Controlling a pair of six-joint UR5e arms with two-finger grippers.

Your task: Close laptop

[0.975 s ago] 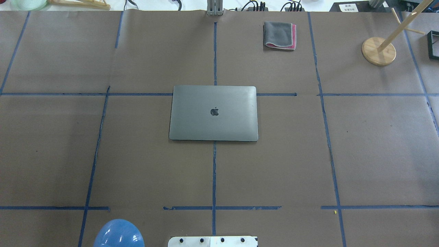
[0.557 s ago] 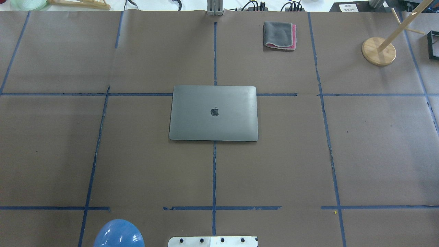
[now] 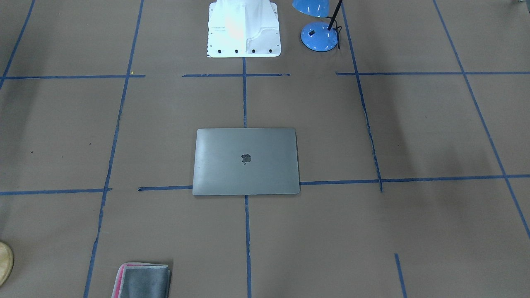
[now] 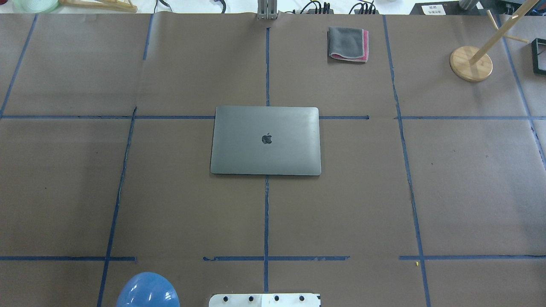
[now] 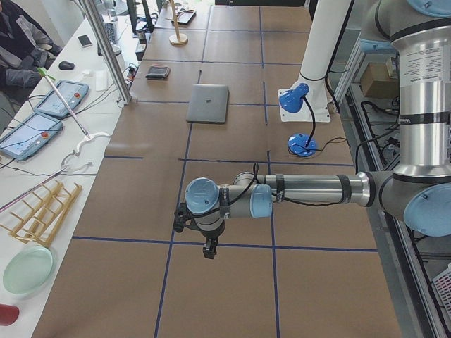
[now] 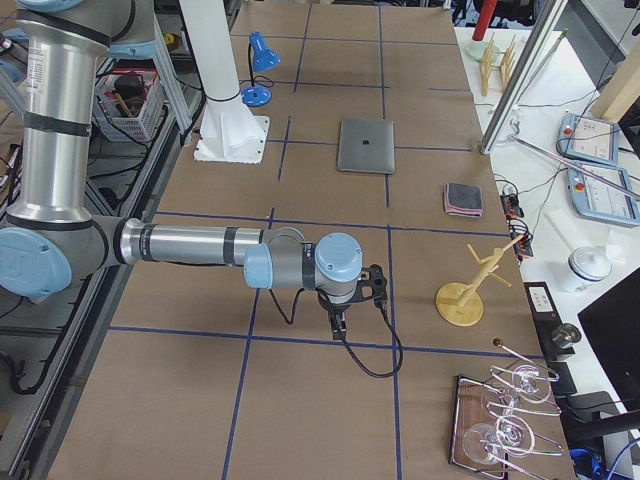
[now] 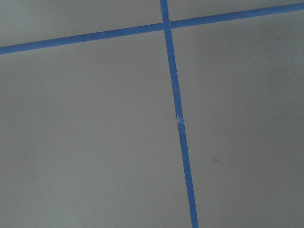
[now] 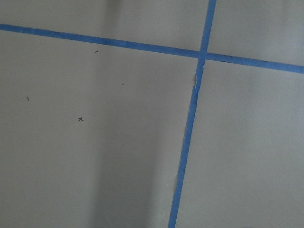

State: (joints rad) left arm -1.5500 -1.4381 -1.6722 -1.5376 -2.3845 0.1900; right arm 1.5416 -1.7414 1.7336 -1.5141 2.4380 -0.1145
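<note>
The space-grey laptop (image 4: 265,140) lies flat in the middle of the table with its lid down and the dark apple logo facing up. It also shows in the front-facing view (image 3: 246,161) and in both side views (image 5: 208,103) (image 6: 365,146). My left gripper (image 5: 210,251) hangs over the brown paper far out toward the table's left end, well away from the laptop. My right gripper (image 6: 338,325) hangs likewise toward the table's right end. Both show only in the side views, so I cannot tell whether they are open or shut. Both wrist views show only paper and blue tape.
A folded grey-and-pink cloth (image 4: 348,44) lies at the far side, right of centre. A wooden stand (image 4: 470,63) and a black frame (image 4: 538,55) are at the far right. A blue desk lamp (image 3: 319,35) stands beside the white robot base (image 3: 243,29).
</note>
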